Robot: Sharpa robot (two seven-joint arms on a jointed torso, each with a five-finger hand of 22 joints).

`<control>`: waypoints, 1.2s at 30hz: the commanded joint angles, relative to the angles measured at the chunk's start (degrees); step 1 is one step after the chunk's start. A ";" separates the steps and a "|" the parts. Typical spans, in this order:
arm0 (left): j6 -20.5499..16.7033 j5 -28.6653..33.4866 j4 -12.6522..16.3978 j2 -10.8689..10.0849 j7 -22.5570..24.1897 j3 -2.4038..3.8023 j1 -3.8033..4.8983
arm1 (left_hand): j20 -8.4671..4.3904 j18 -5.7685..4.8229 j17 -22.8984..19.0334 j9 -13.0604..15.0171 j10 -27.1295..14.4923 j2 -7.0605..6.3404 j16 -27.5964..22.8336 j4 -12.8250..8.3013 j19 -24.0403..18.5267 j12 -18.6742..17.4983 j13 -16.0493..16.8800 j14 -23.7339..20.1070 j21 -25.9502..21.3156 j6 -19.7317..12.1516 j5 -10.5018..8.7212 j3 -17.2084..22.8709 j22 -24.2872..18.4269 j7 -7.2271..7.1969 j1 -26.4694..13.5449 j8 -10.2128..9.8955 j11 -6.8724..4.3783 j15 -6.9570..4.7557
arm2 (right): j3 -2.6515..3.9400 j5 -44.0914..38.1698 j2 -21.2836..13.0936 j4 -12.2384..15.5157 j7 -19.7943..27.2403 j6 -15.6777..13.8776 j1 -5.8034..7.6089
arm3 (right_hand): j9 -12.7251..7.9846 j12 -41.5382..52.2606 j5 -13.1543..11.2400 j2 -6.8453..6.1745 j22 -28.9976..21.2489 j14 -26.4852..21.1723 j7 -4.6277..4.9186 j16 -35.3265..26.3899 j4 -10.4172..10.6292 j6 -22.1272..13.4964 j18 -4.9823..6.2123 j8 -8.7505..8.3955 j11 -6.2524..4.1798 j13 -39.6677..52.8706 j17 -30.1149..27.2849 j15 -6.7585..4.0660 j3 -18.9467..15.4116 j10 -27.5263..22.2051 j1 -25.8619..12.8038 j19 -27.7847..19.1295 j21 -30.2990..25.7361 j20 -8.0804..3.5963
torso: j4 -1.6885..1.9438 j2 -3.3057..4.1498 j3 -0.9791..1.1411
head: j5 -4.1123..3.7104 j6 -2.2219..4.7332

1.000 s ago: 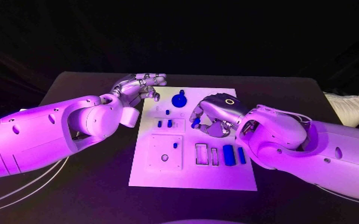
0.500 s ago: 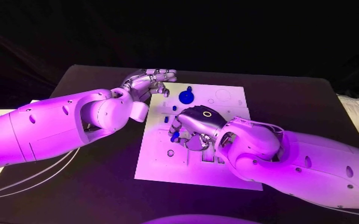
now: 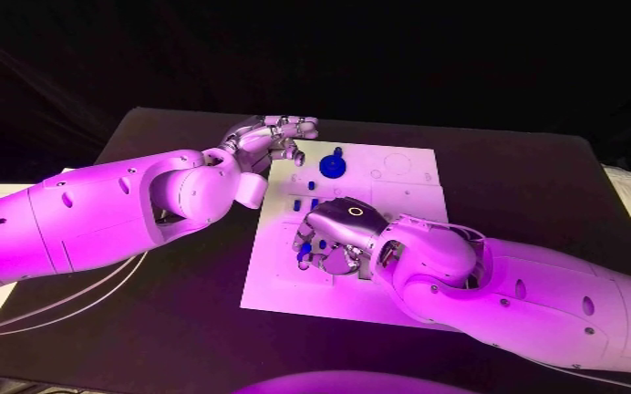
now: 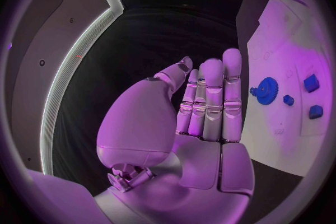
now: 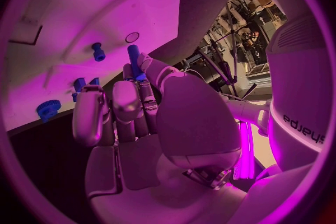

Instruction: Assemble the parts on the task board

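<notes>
Since a second ago the right hand (image 3: 339, 234) has travelled from the board's right-middle toward its left side. Head view: it hangs low over the task board (image 3: 408, 195), fingers curled down; blue gear (image 3: 333, 165) sits near the far edge. Left hand (image 3: 270, 141) hovers off the board's far-left corner. Left wrist view: left hand (image 4: 199, 117) flat, fingers straight and together, holding nothing; gear (image 4: 266, 90) beyond. Right wrist view: right hand (image 5: 140, 103) pinches a blue peg (image 5: 134, 59) just above the board.
</notes>
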 commanded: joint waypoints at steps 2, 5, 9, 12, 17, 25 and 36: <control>1.14 -0.21 0.08 0.14 0.41 0.04 0.00 | 0.24 0.60 -0.05 -0.08 -0.30 0.54 0.06 -0.04 -0.14 0.32 0.05 -0.55 -0.21 -0.36 -0.05 -0.26 -0.05 0.07 0.13 0.37 0.02 -0.03 | -0.05 -0.29 0.21 -0.09 1.00 2.19 -0.21 | 0.03 0.28 0.25 0.97 -0.06 0.95 0.28 0.38 -0.10 -0.18 -0.54 -0.18 -2.36 0.86 -0.03 -0.38 0.27 2.67 1.38 -0.16 0.10 0.05 | -0.05 -0.03 0.03 | 0.04 -0.17; 1.15 -0.21 0.04 0.14 0.41 0.04 0.00 | 0.24 0.60 -0.05 -0.08 -0.30 0.54 0.06 -0.04 -0.14 0.32 0.05 -0.55 -0.21 -0.36 -0.05 -0.26 -0.05 0.07 0.13 0.37 0.02 -0.03 | -0.07 -0.30 0.16 -0.04 1.06 2.50 -0.32 | 0.03 0.28 0.25 0.97 -0.06 0.95 0.28 0.38 -0.10 -0.18 -0.54 -0.18 -2.36 0.86 -0.03 -0.38 0.27 2.67 1.38 -0.16 0.10 0.05 | -0.08 0.00 0.06 | 0.05 -0.20; 1.18 -0.21 -0.01 0.14 0.43 0.04 0.00 | 0.24 0.60 -0.05 -0.08 -0.30 0.54 0.06 -0.04 -0.14 0.32 0.05 -0.55 -0.21 -0.36 -0.05 -0.26 -0.05 0.07 0.13 0.37 0.02 -0.03 | -0.08 -0.35 0.00 -0.03 1.04 2.83 -0.38 | 0.03 0.26 0.25 0.98 -0.04 0.95 0.29 0.37 -0.10 -0.19 -0.54 -0.19 -2.35 0.86 -0.06 -0.37 0.28 2.65 1.35 -0.15 0.12 0.06 | -0.09 -0.04 0.03 | 0.07 -0.21; 1.20 -0.21 -0.05 0.14 0.44 0.04 0.00 | 0.24 0.60 -0.05 -0.08 -0.30 0.54 0.06 -0.04 -0.14 0.32 0.05 -0.55 -0.21 -0.36 -0.05 -0.26 -0.05 0.07 0.13 0.37 0.02 -0.03 | -0.09 -0.42 -0.13 -0.14 0.94 3.13 -0.41 | 0.03 0.26 0.25 0.98 -0.04 0.95 0.29 0.37 -0.10 -0.19 -0.54 -0.19 -2.35 0.86 -0.06 -0.37 0.28 2.65 1.35 -0.15 0.12 0.06 | -0.07 -0.04 0.03 | 0.03 -0.20; 1.22 -0.21 -0.08 0.14 0.46 0.04 0.00 | 0.24 0.60 -0.05 -0.08 -0.30 0.54 0.06 -0.04 -0.14 0.32 0.05 -0.55 -0.21 -0.36 -0.05 -0.26 -0.05 0.07 0.13 0.37 0.02 -0.03 | -0.09 -0.63 -0.11 -0.34 0.73 3.71 -0.42 | 0.03 0.22 0.25 0.98 -0.03 0.94 0.30 0.39 -0.10 -0.20 -0.54 -0.20 -2.33 0.87 -0.03 -0.36 0.28 2.65 1.32 -0.15 0.13 0.07 | -0.01 -0.04 0.02 | -0.02 -0.22; 1.24 -0.21 -0.03 0.09 0.45 0.04 0.00 | 0.24 0.60 -0.05 -0.08 -0.30 0.54 0.06 -0.04 -0.14 0.32 0.05 -0.55 -0.21 -0.36 -0.05 -0.26 -0.05 0.07 0.13 0.37 0.02 -0.03 | -0.17 -1.70 0.29 -1.02 0.01 4.56 -0.45 | 0.03 0.22 0.25 0.98 -0.03 0.94 0.30 0.39 -0.10 -0.20 -0.54 -0.20 -2.33 0.87 -0.03 -0.36 0.28 2.64 1.32 -0.15 0.13 0.07 | -0.02 0.02 0.00 | -0.07 -0.29; 1.25 -0.21 0.00 0.09 0.38 0.04 0.00 | 0.24 0.60 -0.05 -0.08 -0.30 0.54 0.06 -0.04 -0.14 0.32 0.05 -0.55 -0.21 -0.36 -0.05 -0.26 -0.05 0.07 0.13 0.37 0.02 -0.03 | -0.40 -4.02 1.62 -1.60 -1.55 6.25 -0.58 | -0.07 -0.59 0.17 0.64 -0.74 0.77 0.51 0.10 0.19 -0.86 -0.39 -0.68 -2.06 0.75 -0.54 -0.10 -0.11 1.83 0.29 -0.69 -0.25 0.24 | 0.00 -0.07 0.00 | -0.29 -0.29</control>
